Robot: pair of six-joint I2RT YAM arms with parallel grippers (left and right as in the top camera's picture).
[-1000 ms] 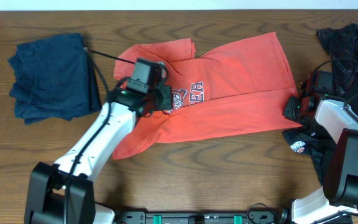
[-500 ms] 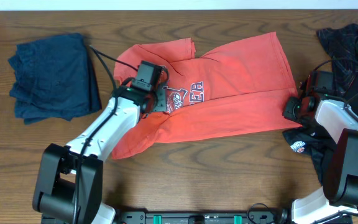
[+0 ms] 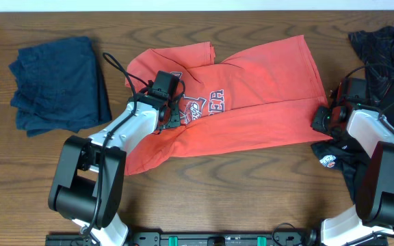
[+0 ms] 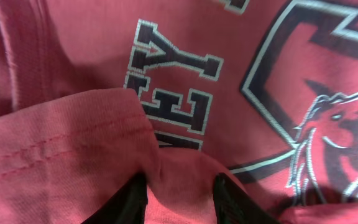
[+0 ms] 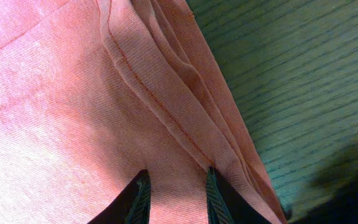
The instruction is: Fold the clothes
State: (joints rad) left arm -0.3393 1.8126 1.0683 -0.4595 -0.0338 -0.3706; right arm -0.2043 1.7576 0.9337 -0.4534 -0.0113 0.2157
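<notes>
Fingers [image 4: 129,202] of the left gripper [image 3: 173,116] are standing a little apart with a ridge of the coral-red shirt [image 3: 265,75] bunching up between them. I am not able to tell whether they are clamping it. Just past them, the white-and-dark printed logo [image 4: 179,99] is showing beside a stitched fold. On the right gripper [image 3: 320,119], the fingers [image 5: 138,199] are also sitting slightly apart over the shirt's layered hem [image 5: 160,106], close to the wooden table [image 5: 278,93]; again I am unable to tell if they are gripping. From overhead, I am seeing the shirt lying spread across the middle of the table. A navy-blue garment [image 3: 60,82] is lying at the left, and black garments [image 3: 382,48] are lying at the right.
</notes>
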